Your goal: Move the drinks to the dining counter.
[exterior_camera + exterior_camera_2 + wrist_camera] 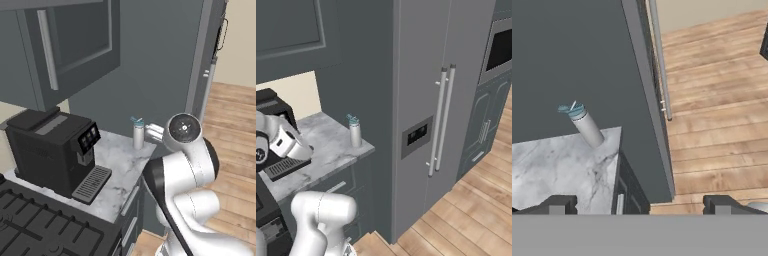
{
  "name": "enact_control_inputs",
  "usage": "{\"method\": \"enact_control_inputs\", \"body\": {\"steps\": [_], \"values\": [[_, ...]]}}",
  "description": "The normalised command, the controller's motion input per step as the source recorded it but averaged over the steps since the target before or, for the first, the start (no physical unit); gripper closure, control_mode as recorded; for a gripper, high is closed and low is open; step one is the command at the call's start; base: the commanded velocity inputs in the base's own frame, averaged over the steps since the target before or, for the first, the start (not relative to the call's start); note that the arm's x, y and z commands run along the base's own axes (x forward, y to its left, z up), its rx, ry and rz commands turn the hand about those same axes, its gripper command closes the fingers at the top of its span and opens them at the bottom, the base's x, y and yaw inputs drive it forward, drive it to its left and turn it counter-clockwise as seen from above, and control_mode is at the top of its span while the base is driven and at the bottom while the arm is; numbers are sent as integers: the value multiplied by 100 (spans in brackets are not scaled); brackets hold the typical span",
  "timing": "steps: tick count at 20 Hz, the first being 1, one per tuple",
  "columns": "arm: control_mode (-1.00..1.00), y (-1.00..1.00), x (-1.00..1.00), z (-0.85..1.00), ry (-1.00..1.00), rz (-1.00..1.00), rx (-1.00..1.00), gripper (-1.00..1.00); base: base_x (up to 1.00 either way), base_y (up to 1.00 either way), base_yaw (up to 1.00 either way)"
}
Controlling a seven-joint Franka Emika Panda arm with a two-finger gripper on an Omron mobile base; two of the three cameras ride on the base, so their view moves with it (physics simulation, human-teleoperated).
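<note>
A pale drink point(138, 135) with a teal lid stands at the marble worktop's point(120, 165) far corner; the gripper point(639, 205) hovers, fingers apart

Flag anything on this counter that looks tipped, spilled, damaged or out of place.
Nothing stands out. The pale tumbler with the teal lid stands upright near the marble worktop's corner by the fridge, with no spill around it. The coffee machine sits square on the worktop. The open pincer holds nothing.

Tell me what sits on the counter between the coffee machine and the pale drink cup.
Nothing: the left base view shows bare marble counter between the coffee machine and the drink cup.
</note>
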Motion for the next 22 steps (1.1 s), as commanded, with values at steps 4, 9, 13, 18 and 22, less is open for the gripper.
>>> {"method": "enact_control_inputs", "body": {"steps": [4,9,13,18,22], "values": [[-100,-36,10,-25,0,7,1,-100,0,0,0],[-100,-29,34,-35,-2,3,0,-100,0,0,0],[-100,-5,39,-29,-4,0,-16,-100,0,0,0],[-100,-9,35,-22,-1,2,-10,-100,0,0,0],[-100,-5,26,0,18,21,0,-100,0,0,0]]}}
